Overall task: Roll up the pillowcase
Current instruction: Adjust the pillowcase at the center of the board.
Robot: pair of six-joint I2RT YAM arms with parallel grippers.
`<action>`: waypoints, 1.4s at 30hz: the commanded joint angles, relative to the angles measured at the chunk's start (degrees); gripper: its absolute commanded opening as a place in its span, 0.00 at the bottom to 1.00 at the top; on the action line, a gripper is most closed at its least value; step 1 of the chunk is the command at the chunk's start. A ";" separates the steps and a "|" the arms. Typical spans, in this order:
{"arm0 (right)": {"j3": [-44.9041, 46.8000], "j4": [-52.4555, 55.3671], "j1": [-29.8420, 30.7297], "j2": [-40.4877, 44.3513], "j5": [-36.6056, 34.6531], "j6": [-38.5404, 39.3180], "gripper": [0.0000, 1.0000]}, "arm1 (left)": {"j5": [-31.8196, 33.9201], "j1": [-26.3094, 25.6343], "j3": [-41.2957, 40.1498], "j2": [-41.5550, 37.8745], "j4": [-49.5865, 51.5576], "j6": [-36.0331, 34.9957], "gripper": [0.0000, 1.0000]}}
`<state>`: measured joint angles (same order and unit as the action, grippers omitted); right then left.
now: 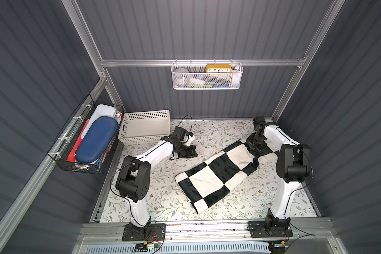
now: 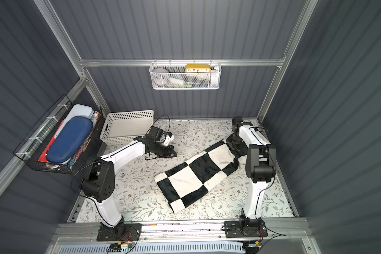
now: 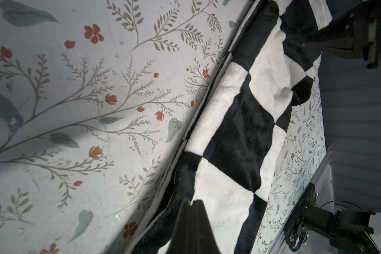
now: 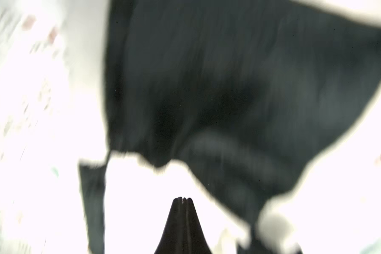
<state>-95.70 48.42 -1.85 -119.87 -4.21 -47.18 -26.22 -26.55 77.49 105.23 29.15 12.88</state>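
Pillowcase [image 1: 216, 176] [image 2: 194, 176] lay on the floral table cover [image 1: 163, 198], right of centre, as a long strip running diagonally from the front middle to the far right. Plush nap, big black and white checker squares, roughly two squares across. It was mostly flat and not rolled. The near end was squared off, and the far end was bunched up under the right arm, with a small black fold sticking up near there. Left wrist view showed the pillowcase [image 3: 240, 132] with a stacked, seamed long edge and some soft creases in the white squares.

Left gripper [image 1: 194, 151] [image 2: 174, 151] sat low over the bare table cover, left of the strip and apart from it. In its wrist view the left gripper [image 3: 190, 201] had its jaws clenched together with nothing in them.

Right gripper [image 1: 253, 150] [image 2: 235, 150] pointed down at the far end of the pillowcase. In the wrist view the right gripper [image 4: 183, 199] was pressed tight. That view was badly blurred, showing only a black square [image 4: 229, 88] and blown-out white, so I could not tell whether any cloth was pinched.

Readable writing: only the yellow clock [image 1: 218, 68] in the white mesh wall basket [image 1: 207, 86], with the numerals 10, 11, 12, 1 and 2 showing above the rim. The print on items in the black wire basket [image 1: 59, 163], beside the blue case [image 1: 95, 140], was too small to read. White perforated basket [image 1: 145, 127] stood at the far left of the table.
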 commanded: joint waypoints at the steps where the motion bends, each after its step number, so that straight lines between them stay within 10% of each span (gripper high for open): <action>1: -3.30 -2.28 -2.66 -2.43 -5.12 -3.70 0.00 | -3.02 -0.63 -0.89 0.18 4.60 -3.26 0.00; 26: -10.09 -5.48 -13.01 -11.18 -10.06 -9.47 0.00 | -5.90 -2.63 -3.14 14.93 9.58 -4.93 0.00; 36: -42.94 9.74 -10.62 -33.12 2.69 -2.80 0.00 | -5.24 -2.63 -2.28 15.21 13.65 -6.08 0.00; 42: -52.20 1.52 -7.40 -38.77 10.31 -2.39 0.00 | -8.05 -2.63 -4.15 13.60 12.36 -3.84 0.00</action>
<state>-146.71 53.32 -11.57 -155.17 -3.29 -50.11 -34.39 -28.82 75.68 117.93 38.37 8.36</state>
